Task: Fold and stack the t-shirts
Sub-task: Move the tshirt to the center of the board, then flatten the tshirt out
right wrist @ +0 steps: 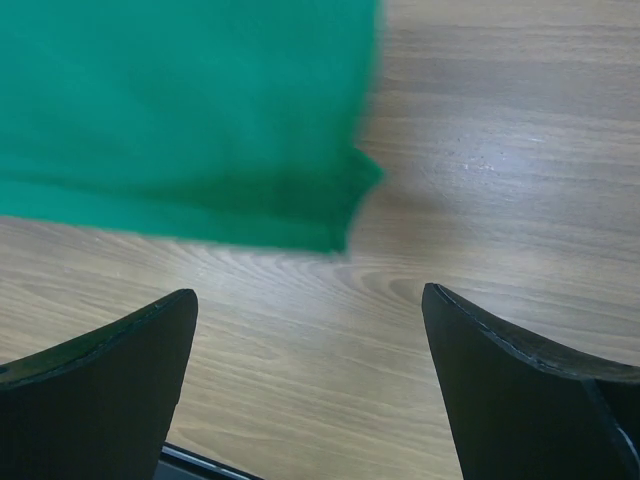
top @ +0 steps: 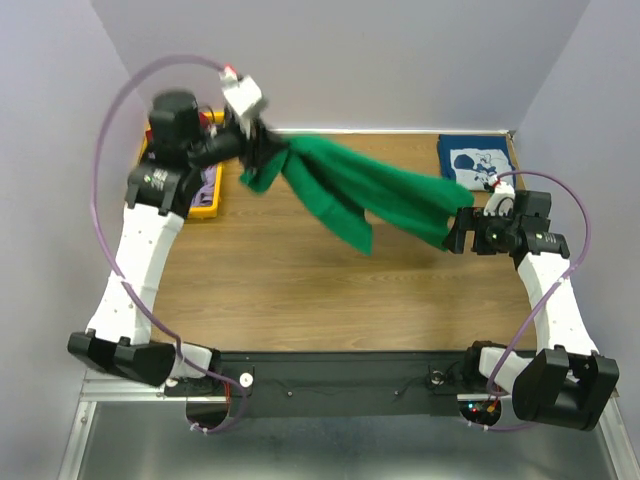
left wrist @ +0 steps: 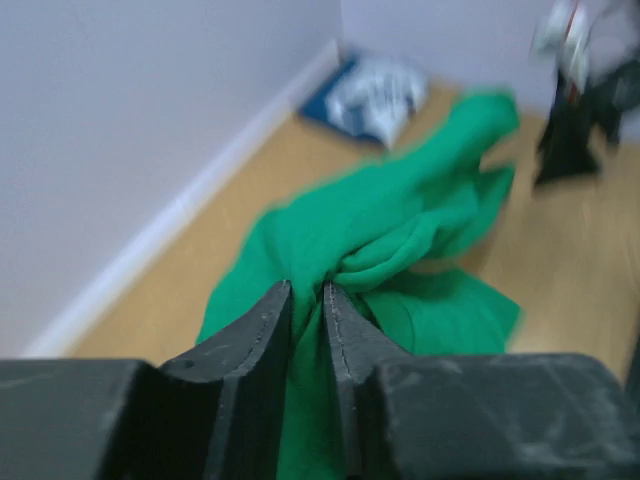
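Left jaws are clenching a bunch of the green shirt (top: 370,195), holding it above the desk (top: 300,290) so it is draping toward the right jaws, gaping empty beside its far hem, probably lining up a grab. Navy shirt (top: 475,165) is lying folded at the far right corner.

In the left wrist view the green t-shirt (left wrist: 400,230) was blurred, and the navy t-shirt (left wrist: 375,95) too soft to read its print. The right wrist view cut the green cloth off at top and left. The left arm (top: 150,235) half hid a yellow object (top: 203,211).
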Robot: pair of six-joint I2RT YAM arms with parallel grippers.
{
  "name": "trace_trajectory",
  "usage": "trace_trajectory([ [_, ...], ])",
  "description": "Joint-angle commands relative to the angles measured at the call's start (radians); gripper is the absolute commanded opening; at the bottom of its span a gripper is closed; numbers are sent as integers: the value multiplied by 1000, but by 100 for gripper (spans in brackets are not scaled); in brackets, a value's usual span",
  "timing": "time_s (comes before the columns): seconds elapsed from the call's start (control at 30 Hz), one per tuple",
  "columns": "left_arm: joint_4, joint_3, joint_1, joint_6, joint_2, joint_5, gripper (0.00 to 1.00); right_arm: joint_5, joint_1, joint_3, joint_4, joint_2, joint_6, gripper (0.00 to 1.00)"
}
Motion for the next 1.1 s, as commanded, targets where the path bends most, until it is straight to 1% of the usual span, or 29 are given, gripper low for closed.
trace_trajectory([
  [0.0,-32,-391,126,175,-45,-40,34,-1,0,49,9,-8,-52,100],
  [0.03,0,-501,224,177,-44,-45,38,7,0,57,-7,-6,-64,100],
  [0.07,0,-531,263,186,-35,-52,41,10,-2,60,-13,-2,-90,100],
  [0.1,-12,-546,304,241,-19,-66,45,9,0,61,-20,3,-104,100],
  [0.13,-76,-546,321,280,23,-98,54,7,0,64,-39,23,-122,100],
  [0.17,-110,-540,323,318,42,-121,74,5,0,67,-47,35,-137,100],
  [0.2,-130,-543,328,358,59,-128,84,5,0,74,-54,50,-156,100],
  [0.23,-142,-561,329,373,57,-129,86,-14,0,78,-69,85,-183,100],
  [0.3,-136,-589,328,392,47,-126,86,-45,0,100,-93,125,-208,100],
  [0.33,-153,-606,326,437,41,-109,86,-83,0,109,-118,162,-220,98],
  [0.4,-174,-620,310,479,37,-100,85,-113,1,124,-143,196,-251,97],
  [0.5,-169,-678,280,519,24,-146,81,-126,3,130,-152,256,-279,87],
  [0.53,-147,-716,274,519,21,-164,79,-120,7,133,-154,274,-283,82],
  [0.57,-135,-736,274,519,22,-184,78,-104,9,135,-153,303,-292,80],
  [0.6,-124,-752,244,515,28,-222,77,-99,10,138,-152,323,-292,79],
  [0.63,-110,-778,228,515,33,-230,75,-94,12,150,-143,342,-291,78],
  [0.83,-35,-815,184,458,57,-290,75,-96,16,222,-50,472,-217,76],
  [1.0,-9,-798,177,429,91,-326,76,-81,41,342,5,587,-158,76],
  [1.07,-18,-779,179,424,105,-330,76,-68,62,417,19,650,-148,76],
])
